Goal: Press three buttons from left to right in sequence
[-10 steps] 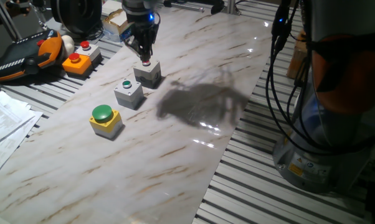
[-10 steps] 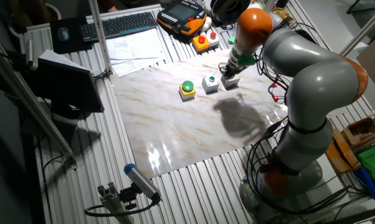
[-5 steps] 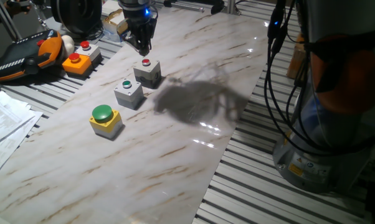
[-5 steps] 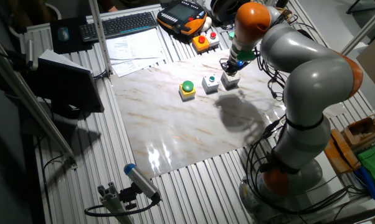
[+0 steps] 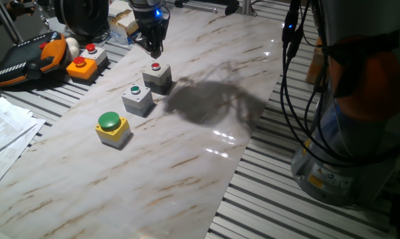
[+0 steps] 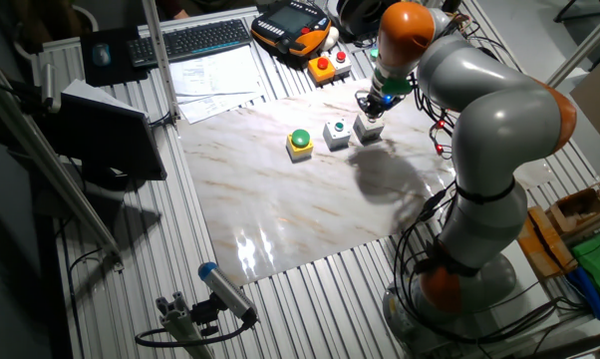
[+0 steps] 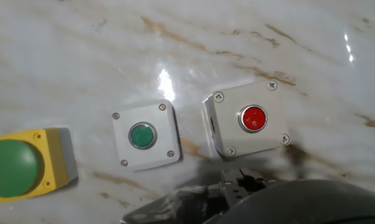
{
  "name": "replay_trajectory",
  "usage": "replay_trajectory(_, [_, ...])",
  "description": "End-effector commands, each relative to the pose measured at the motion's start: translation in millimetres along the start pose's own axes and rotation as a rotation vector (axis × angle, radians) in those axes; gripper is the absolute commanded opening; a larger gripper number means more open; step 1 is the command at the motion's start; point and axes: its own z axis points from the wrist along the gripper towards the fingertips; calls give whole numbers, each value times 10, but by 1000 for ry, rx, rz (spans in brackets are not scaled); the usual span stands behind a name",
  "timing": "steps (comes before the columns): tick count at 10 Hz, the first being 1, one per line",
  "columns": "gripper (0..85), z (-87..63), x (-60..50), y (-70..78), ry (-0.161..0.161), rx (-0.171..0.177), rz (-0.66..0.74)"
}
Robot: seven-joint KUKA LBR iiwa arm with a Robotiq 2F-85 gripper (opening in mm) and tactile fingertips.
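Three button boxes stand in a row on the marble table top (image 5: 206, 166). The yellow box with the big green dome (image 5: 111, 127) is leftmost; it also shows in the other fixed view (image 6: 299, 141) and the hand view (image 7: 22, 165). The grey box with the small green button (image 5: 137, 99) (image 6: 335, 133) (image 7: 142, 135) is in the middle. The grey box with the small red button (image 5: 158, 76) (image 6: 367, 127) (image 7: 250, 119) is rightmost. My gripper (image 5: 154, 51) (image 6: 373, 106) (image 7: 240, 185) hangs just above and behind the red-button box, apart from it, its fingertips together in one point and holding nothing.
An orange box with a red button (image 5: 80, 66) and a grey red-button box (image 5: 94, 54) joined to it lie off the table's far left corner, beside a teach pendant (image 5: 27, 60). Papers (image 5: 4, 133) lie at the left. Cables (image 5: 296, 99) and the robot base (image 5: 359, 133) stand at the right.
My gripper was in the air near the red-button box a second ago. It has moved sideways and slightly down and now hangs above the box. The boxes have not moved.
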Motion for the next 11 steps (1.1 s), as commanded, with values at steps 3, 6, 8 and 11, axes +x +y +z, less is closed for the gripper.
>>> replay_trajectory(3, [7, 65, 6, -30, 1, 0, 10])
replay_trajectory(6, [7, 80, 4, -43, 4, -7, -10])
replay_trajectory(8, [7, 80, 4, -43, -10, 23, -18])
replay_trajectory(11, [7, 80, 4, -43, 20, 28, -11])
